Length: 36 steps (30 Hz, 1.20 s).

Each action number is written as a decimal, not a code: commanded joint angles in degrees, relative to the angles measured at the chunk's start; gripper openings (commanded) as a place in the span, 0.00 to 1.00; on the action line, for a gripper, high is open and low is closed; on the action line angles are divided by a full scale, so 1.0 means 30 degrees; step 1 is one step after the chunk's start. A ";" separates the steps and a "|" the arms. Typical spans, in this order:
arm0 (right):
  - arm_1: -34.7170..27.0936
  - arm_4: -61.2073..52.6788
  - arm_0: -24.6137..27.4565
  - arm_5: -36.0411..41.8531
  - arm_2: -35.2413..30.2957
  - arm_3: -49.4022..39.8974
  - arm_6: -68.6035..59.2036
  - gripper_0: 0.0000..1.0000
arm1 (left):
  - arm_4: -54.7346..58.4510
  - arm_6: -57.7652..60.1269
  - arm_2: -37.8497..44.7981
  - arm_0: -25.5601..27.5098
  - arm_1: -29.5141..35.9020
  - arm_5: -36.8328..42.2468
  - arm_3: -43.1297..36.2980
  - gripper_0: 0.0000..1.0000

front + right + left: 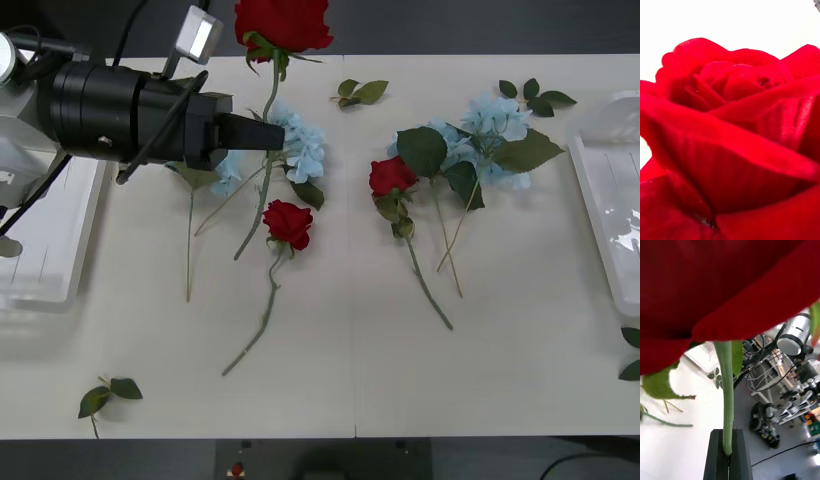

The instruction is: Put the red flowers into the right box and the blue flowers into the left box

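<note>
Red rose (283,22) hangs above the counter's (350,380) far edge, its green stem (727,397) clamped between the left gripper's (262,131) closed black jaws, low enough to lift the bloom clear for carrying toward the right box (612,210), I judge.

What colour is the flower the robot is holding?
Deep red rose, clearest in the left wrist view.
</note>
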 commanded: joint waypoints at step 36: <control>-0.2989 -2.8533 0.3137 0.5871 0.2519 -0.8992 0.7689 1.00 | 0.0219 0.0629 -0.1699 -0.2060 -0.2124 -0.3848 -0.0396 0.00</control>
